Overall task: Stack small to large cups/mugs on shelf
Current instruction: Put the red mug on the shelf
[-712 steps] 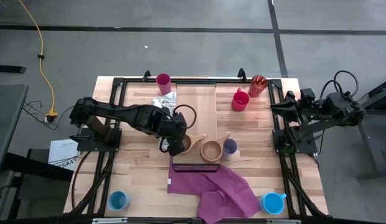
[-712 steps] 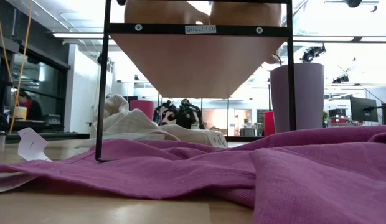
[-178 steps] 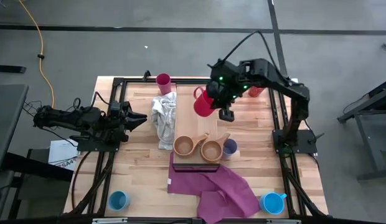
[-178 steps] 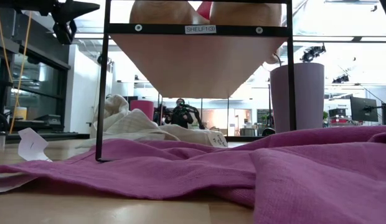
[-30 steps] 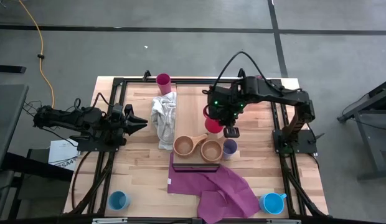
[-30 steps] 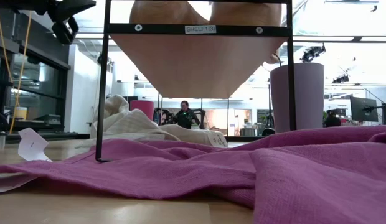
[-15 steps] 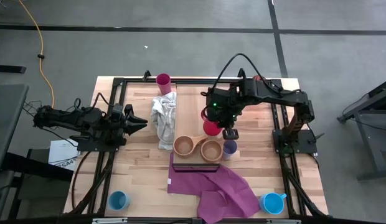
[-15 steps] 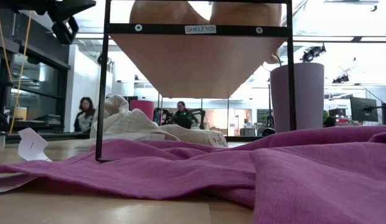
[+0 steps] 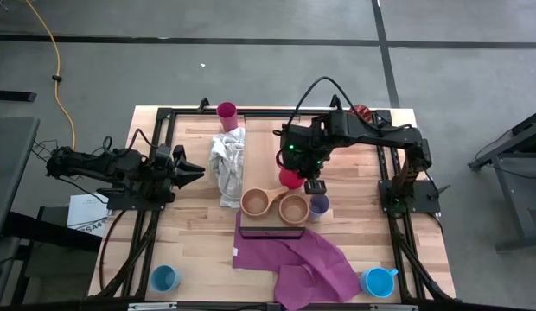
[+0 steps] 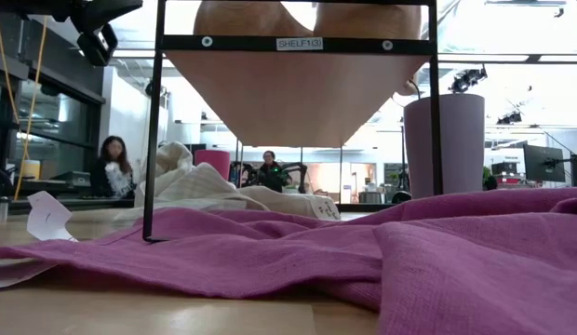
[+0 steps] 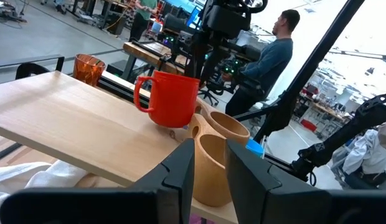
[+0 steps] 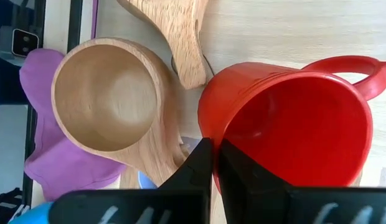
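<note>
A red mug [image 9: 290, 179] is over the near part of the light-wood shelf [image 9: 270, 147], with my right gripper [image 12: 215, 149] shut on it. Just nearer stand two tan wooden cups [image 9: 254, 203] [image 9: 293, 208], bases on the shelf. A lavender tumbler [image 9: 319, 206] stands beside them. The magenta tumbler [image 9: 226, 112] is at the far edge. An orange-red tumbler [image 11: 88, 67] stands at the far right. Two blue mugs [image 9: 164, 278] [image 9: 378, 282] sit at the near corners. My left gripper [image 11: 208, 168] waits open at the table's left, pointing level toward the shelf. My right gripper pinches the red mug's rim wall [image 12: 213, 163], one finger [image 12: 240, 180] inside the mug and one outside. The fingers come steeply from above, on the side away from the handle [image 12: 342, 65]. The mug hangs tilted, mouth up; whether its base [image 11: 171, 123] touches the shelf I cannot tell.
A crumpled white cloth [image 9: 226, 164] lies left of the shelf. A purple cloth [image 9: 298, 259] is spread below the shelf's dark end frame [image 9: 271, 231]. Black rails [image 9: 156, 173] run along the table's left and right sides. People stand in the room beyond.
My right gripper has edged a little toward the table's left and near side with the red mug, closer to the wooden cups. The mug stays tilted in the hold.
</note>
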Available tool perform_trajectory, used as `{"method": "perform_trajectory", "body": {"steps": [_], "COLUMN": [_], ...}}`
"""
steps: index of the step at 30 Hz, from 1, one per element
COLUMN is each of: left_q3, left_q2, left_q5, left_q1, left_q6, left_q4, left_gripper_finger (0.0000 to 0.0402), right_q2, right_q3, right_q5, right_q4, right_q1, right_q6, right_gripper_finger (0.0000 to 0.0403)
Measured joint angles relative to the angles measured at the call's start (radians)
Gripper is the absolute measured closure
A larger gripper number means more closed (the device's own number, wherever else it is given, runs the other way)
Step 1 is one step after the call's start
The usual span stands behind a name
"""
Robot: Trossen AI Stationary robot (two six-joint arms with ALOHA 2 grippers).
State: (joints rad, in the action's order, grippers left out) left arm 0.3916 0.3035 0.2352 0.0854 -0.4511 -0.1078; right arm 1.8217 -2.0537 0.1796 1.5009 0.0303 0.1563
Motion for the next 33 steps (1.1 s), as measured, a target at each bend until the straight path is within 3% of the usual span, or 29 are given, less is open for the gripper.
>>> {"method": "perform_trajectory", "body": {"steps": [33], "left_q3": [0.000], "left_q2": [0.000], "left_q5": [-0.008], "left_q1": [0.000], "left_q6": [-0.002], "left_q4": [0.000], "left_gripper_finger": [0.0324], "right_q2": [0.000], "right_q3": [0.000], "right_q5": [0.026], "right_q4": [-0.044], "right_q1": [0.000], "right_q6": [0.009], "right_gripper_finger": [0.0403]}}
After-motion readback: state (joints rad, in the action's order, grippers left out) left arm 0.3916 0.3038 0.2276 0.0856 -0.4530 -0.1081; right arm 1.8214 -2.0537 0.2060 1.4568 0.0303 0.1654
